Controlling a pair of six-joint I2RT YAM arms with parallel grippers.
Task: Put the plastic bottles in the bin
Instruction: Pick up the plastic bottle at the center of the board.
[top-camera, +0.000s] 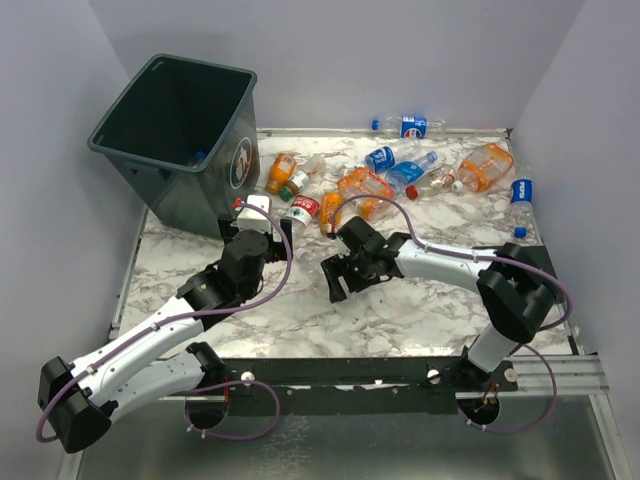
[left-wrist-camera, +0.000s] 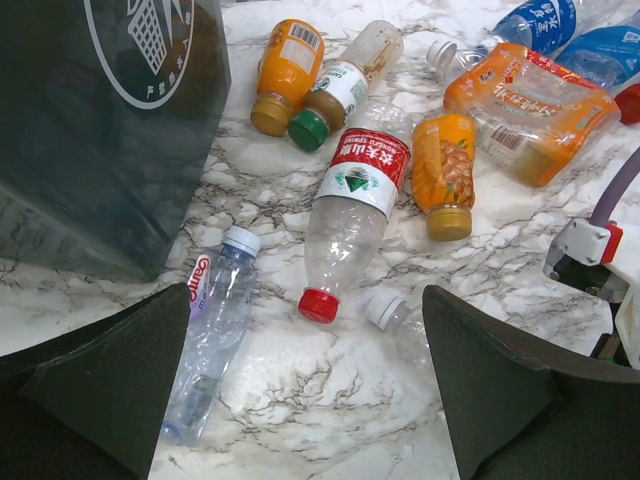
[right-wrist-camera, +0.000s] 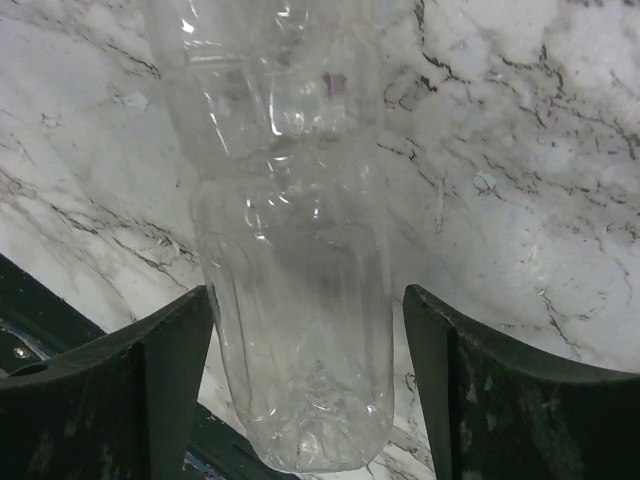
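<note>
The dark green-grey bin (top-camera: 185, 150) stands tilted at the far left; its logo face shows in the left wrist view (left-wrist-camera: 90, 150). Several plastic bottles (top-camera: 400, 170) lie on the marble behind the arms. My left gripper (top-camera: 268, 215) is open and empty (left-wrist-camera: 305, 360) above bare marble. A crushed clear bottle (left-wrist-camera: 210, 330) lies by its left finger and a red-capped bottle (left-wrist-camera: 350, 200) just ahead. My right gripper (top-camera: 335, 278) is open (right-wrist-camera: 308, 300) and straddles a clear bottle (right-wrist-camera: 290, 250). The left finger touches it and a small gap shows at the right finger.
Orange bottles (left-wrist-camera: 285, 70) and a flat orange pack (left-wrist-camera: 525, 105) lie beyond the red-capped one. A small white-capped bottle (left-wrist-camera: 395, 315) lies by my left gripper's right finger. More bottles lie at the far right (top-camera: 520, 190) and the back wall (top-camera: 405, 126). A blue cap (top-camera: 198, 156) shows inside the bin.
</note>
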